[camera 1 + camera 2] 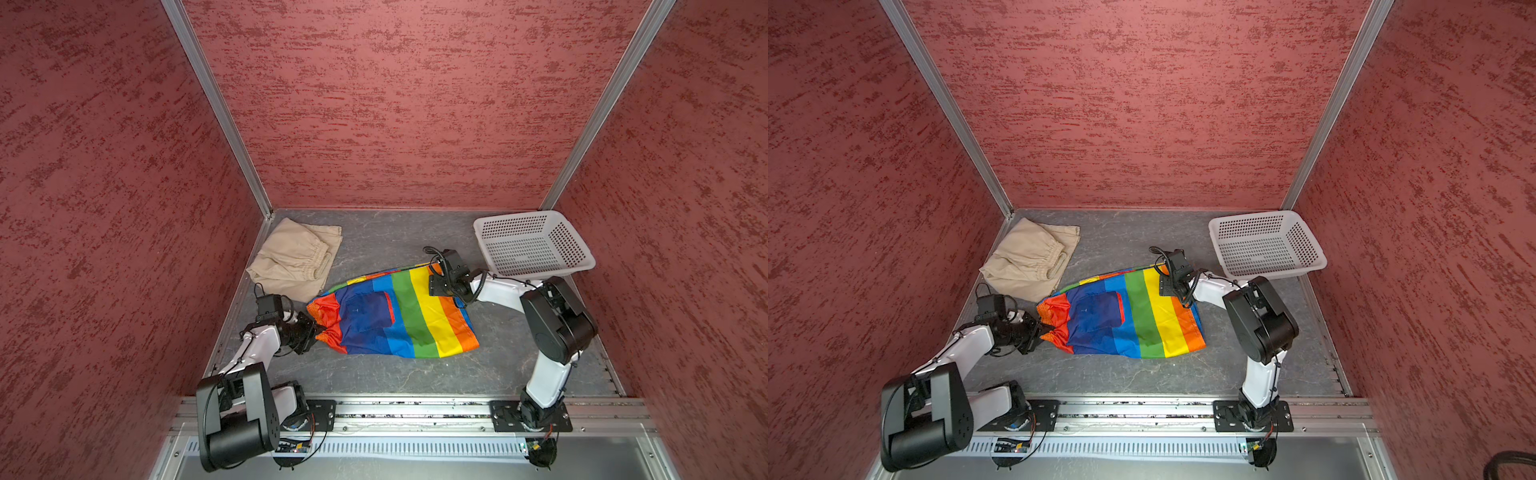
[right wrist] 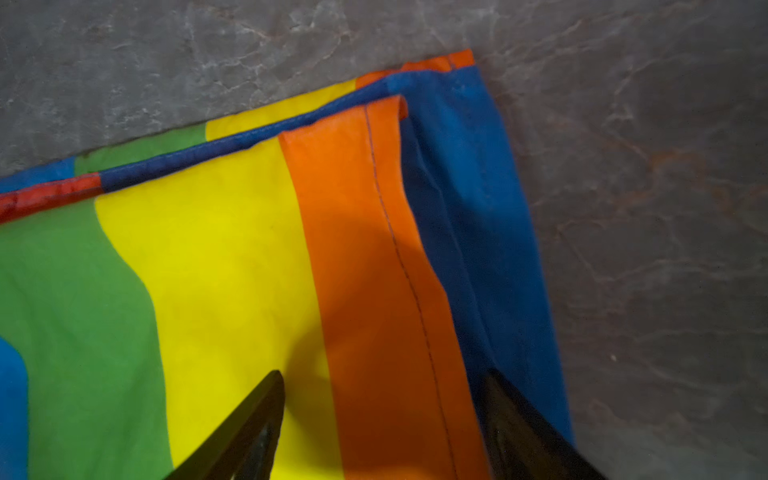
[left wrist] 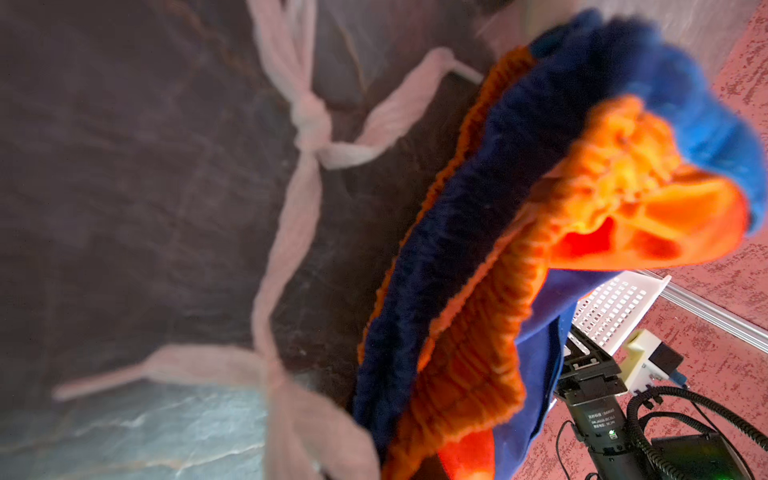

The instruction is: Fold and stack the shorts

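The rainbow-striped shorts [image 1: 399,318] lie spread across the middle of the grey table [image 1: 395,376], with the gathered waistband [image 3: 457,249] toward my left arm and the leg hems toward my right. In both top views the stripes run from red and navy through blue, green and yellow to orange, and a navy pocket patch faces up.

My left gripper [image 1: 320,330] is clamped tight on the red-orange corner of that waistband, and the cloth bunches where it is pinched. The left wrist view shows the ruffled orange and navy elastic close to the lens, with the white knotted drawstring [image 3: 307,120] hanging blurred in front of the dark tabletop.

My right gripper [image 2: 384,376] stands over the far leg corner with its jaws spread wide. Its two black fingers [image 2: 266,407] sit either side of the orange hem strip [image 2: 374,232], and no cloth is caught between them. I cannot tell whether the tips touch the fabric. A blue under-layer shows beside the orange edge.

The beige shorts [image 1: 295,257] sit folded in the far left corner of the table, with their near edge just beside the rainbow pair. A white perforated basket [image 1: 534,245] sits in the far right corner, behind my right arm. Mottled red walls [image 1: 395,104] close in the cell on three sides.
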Motion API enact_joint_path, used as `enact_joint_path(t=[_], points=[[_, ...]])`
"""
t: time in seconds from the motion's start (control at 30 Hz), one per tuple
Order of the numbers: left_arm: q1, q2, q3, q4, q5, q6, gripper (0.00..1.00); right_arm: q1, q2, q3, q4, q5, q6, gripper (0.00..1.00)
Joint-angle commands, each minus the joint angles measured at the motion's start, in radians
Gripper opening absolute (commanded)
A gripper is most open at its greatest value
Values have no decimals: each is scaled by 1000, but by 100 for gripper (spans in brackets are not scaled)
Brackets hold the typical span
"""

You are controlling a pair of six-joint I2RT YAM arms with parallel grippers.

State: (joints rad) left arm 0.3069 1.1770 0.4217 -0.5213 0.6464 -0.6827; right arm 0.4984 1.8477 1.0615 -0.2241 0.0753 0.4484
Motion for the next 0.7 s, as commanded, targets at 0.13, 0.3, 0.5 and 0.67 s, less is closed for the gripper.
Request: enact_joint_path(t=[0.13, 0.3, 0.5, 0.67], points=[[18, 13, -14, -18, -17, 28, 10, -59, 59, 65, 36, -44, 4, 67], [16, -15, -4, -35, -14, 11, 4, -66, 22, 57, 46, -32, -18, 74], [1, -115, 58, -145, -70, 21, 1, -31, -148, -19, 97, -4, -33, 80], [-45, -174, 104, -220, -134, 17, 2, 85, -257, -63, 179, -64, -16, 72]])
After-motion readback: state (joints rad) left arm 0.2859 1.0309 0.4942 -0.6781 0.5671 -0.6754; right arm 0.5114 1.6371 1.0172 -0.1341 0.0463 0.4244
